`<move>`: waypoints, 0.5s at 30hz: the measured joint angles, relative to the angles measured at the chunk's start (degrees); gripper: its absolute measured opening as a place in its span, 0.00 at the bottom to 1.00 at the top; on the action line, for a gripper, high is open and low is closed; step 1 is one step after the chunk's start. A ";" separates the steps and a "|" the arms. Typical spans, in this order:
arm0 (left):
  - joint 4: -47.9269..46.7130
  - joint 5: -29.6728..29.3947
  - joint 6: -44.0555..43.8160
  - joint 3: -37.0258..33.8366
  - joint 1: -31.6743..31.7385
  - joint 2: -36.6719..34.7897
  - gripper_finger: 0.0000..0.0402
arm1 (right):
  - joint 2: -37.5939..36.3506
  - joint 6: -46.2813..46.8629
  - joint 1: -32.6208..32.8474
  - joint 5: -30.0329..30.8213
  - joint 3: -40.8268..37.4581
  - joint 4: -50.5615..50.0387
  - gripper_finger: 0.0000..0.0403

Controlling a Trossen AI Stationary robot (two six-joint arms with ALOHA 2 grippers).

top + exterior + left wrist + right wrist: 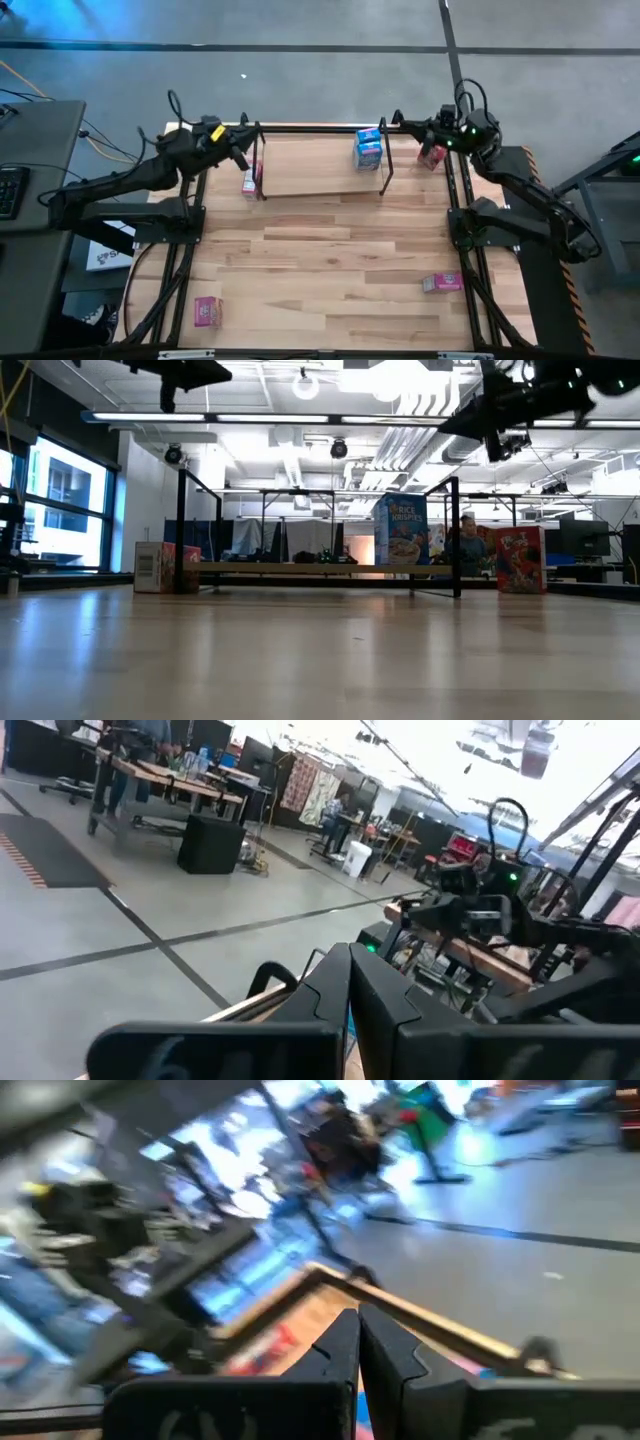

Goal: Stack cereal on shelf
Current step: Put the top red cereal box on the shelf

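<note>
Cereal boxes scattered, both grippers clenched on nothing

Shelf (320, 172) of thin black wire and a pale wooden board sits at the table's far edge. A blue Rice Krispies box (368, 149) stands upright on its board. A pink box (250, 181) stands just beside the shelf's left end, a red box (432, 155) beyond its right end. Two more pink cardboard boxes lie flat on the plank-grained tabletop (320, 270): one near-left (207, 312), one near-right (441, 283). The left gripper (240, 150) and right gripper (403, 124) hover high over the shelf's ends, dark fingers pressed together, empty.
</note>
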 joint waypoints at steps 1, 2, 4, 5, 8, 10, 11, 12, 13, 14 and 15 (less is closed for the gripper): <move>-0.04 0.00 0.02 0.00 0.00 -0.17 0.00 | 0.74 -2.41 -0.07 1.66 2.97 -5.08 0.00; -0.19 0.06 0.02 0.00 0.00 -0.25 0.00 | 1.74 -5.08 -0.15 3.71 6.13 -11.11 0.00; -0.38 0.12 0.02 0.00 0.00 -0.27 0.00 | 4.64 -10.34 -0.75 8.46 13.10 -24.66 0.00; -0.54 0.12 0.00 0.00 0.00 -0.28 0.00 | 6.49 -12.37 -1.23 10.95 16.53 -31.18 0.00; -1.88 0.15 -0.01 0.00 0.00 -0.23 0.00 | 13.35 -19.08 -3.69 15.48 25.30 -48.69 0.03; -2.56 0.18 -0.16 0.00 0.00 -0.25 0.00 | 17.91 -22.79 -5.55 17.41 29.40 -57.38 0.09; -2.91 0.45 -0.44 0.00 0.00 -0.25 0.00 | 19.99 -24.17 -6.44 18.08 30.83 -60.38 0.13; -3.22 1.03 -0.55 0.00 0.00 -0.23 0.00 | 21.89 -25.24 -7.43 18.44 31.97 -63.25 0.18; -3.35 1.79 -0.55 0.00 0.00 -0.23 0.00 | 23.54 -26.17 -8.36 18.80 32.64 -65.55 0.23; -3.32 2.33 -0.53 0.00 0.00 -0.23 0.00 | 24.92 -27.04 -9.15 19.48 33.09 -67.38 0.29; -3.31 2.84 -0.56 0.00 0.00 -0.25 0.00 | 26.07 -28.26 -9.82 19.77 33.44 -68.56 0.36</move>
